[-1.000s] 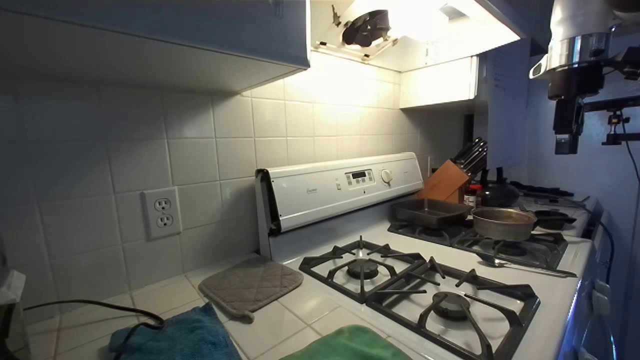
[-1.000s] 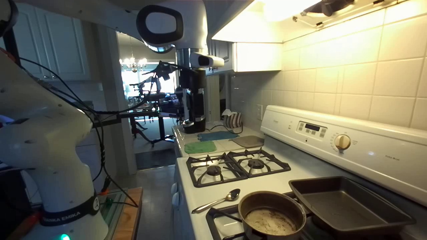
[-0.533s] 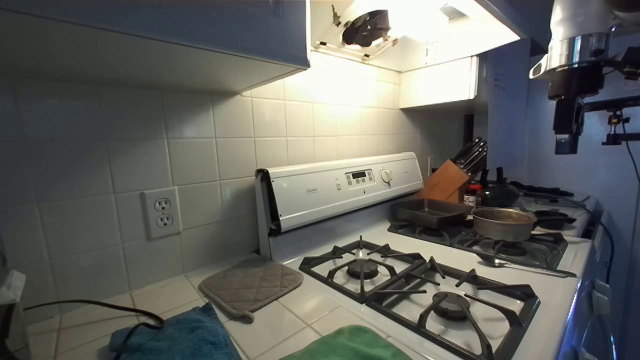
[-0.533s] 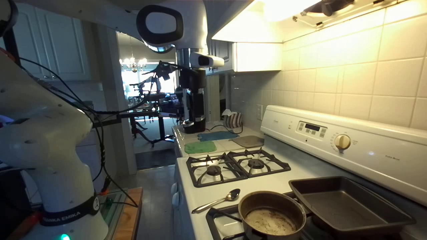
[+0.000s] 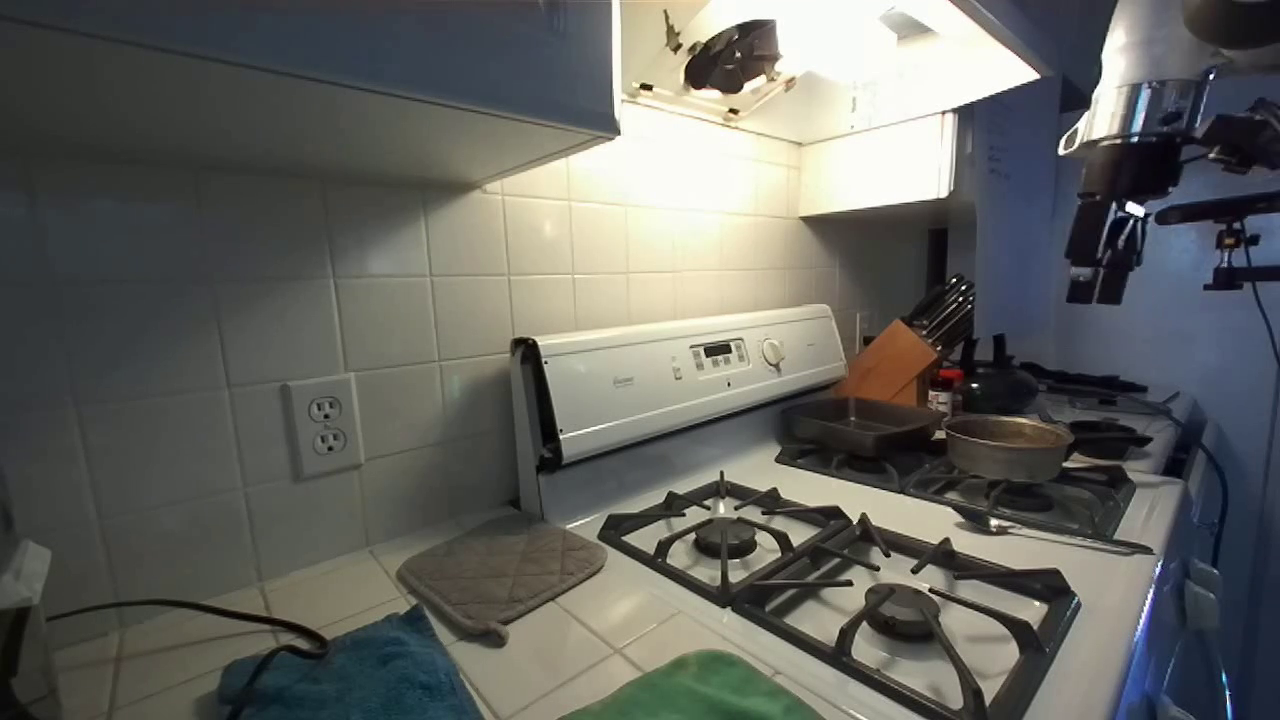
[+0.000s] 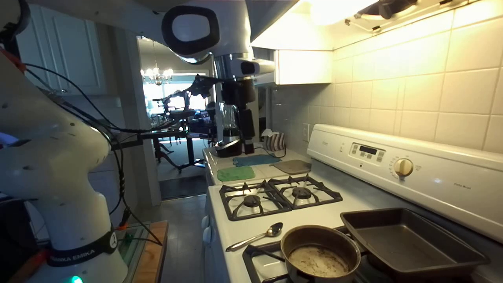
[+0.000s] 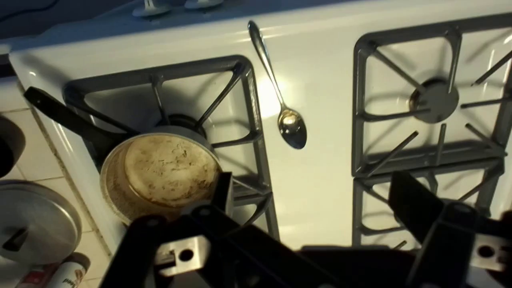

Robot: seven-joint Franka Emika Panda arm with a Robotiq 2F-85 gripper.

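My gripper stands open high above the stove, and nothing is between its fingers. In an exterior view the gripper hangs at the upper right, its two fingers apart. The wrist view looks down on a metal spoon lying on the white stovetop between the burner grates. A saucepan with a stained inside and a black handle sits on a grate to the left; the left finger partly covers its rim. In an exterior view the spoon lies beside the saucepan.
A dark baking pan sits behind the saucepan. A pot lid lies on the side counter, near a knife block. Blue cloth, green cloth and grey pot holder lie on the tiles. The lit hood overhangs the stove.
Over the last half second the arm has shifted and tilted, with the gripper turning so both fingers show apart in an exterior view. The spoon, saucepan and cloths have stayed put.
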